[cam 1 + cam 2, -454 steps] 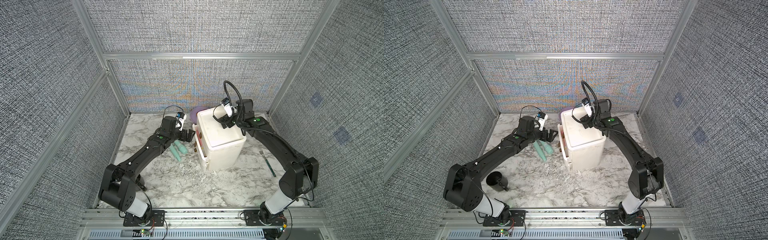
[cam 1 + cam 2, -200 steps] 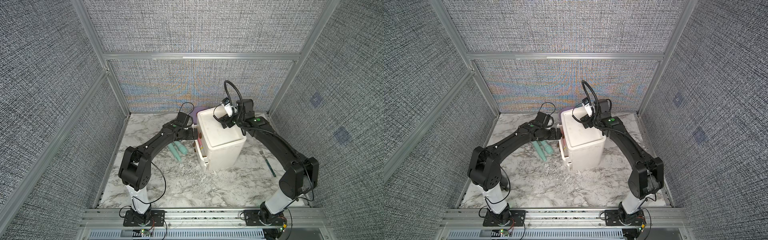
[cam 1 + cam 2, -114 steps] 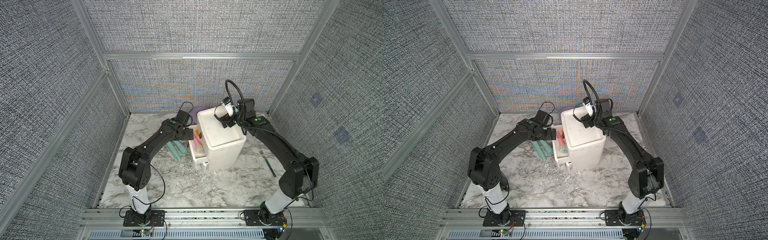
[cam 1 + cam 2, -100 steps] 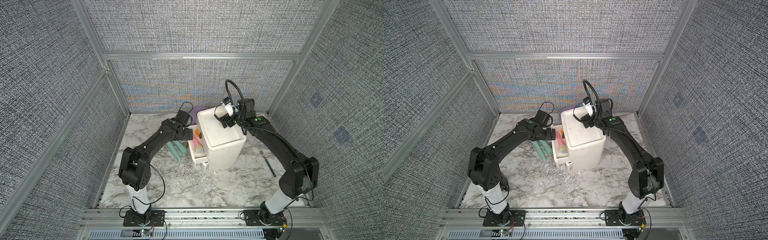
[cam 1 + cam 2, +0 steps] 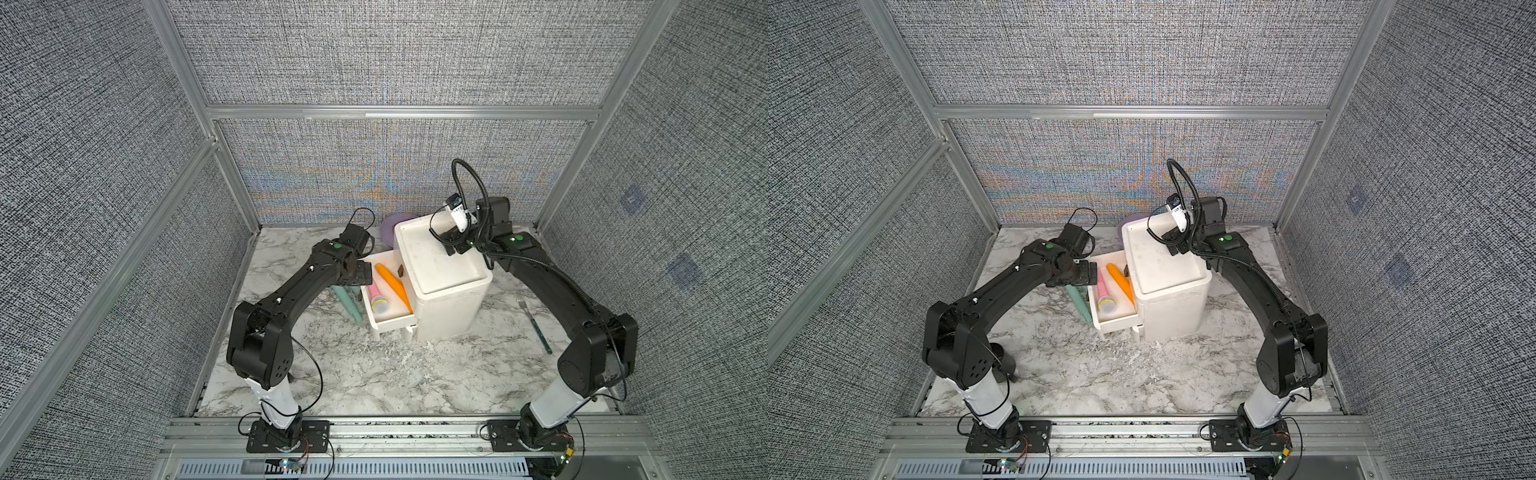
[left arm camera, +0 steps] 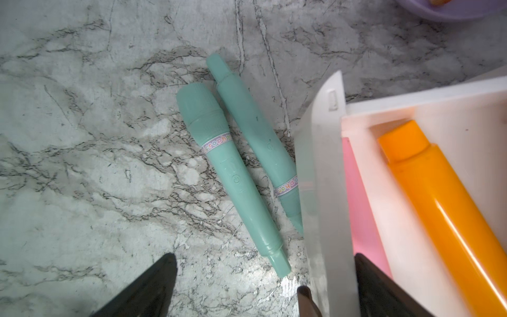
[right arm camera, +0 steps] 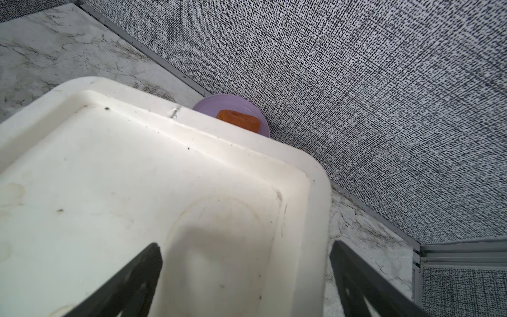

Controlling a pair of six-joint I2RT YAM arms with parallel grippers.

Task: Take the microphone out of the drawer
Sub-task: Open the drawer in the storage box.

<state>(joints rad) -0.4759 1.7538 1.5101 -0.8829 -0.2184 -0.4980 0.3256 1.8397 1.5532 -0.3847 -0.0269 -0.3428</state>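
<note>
Lying in the open drawer point(image 5: 392, 325) beside an orange tube point(image 5: 392, 283): microphone point(image 5: 377, 297), slim pink handle, yellow band, grey mesh head toward the robot. Left tool point(image 5: 358, 275) spread wide, straddling the drawer's front wall; right tool point(image 5: 454, 249) spread wide above the white cabinet point(image 5: 449, 307).

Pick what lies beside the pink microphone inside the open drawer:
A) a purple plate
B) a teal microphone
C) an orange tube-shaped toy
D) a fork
C: the orange toy lies alongside the pink microphone within the drawer, while the teal microphones lie outside it on the table.
</note>
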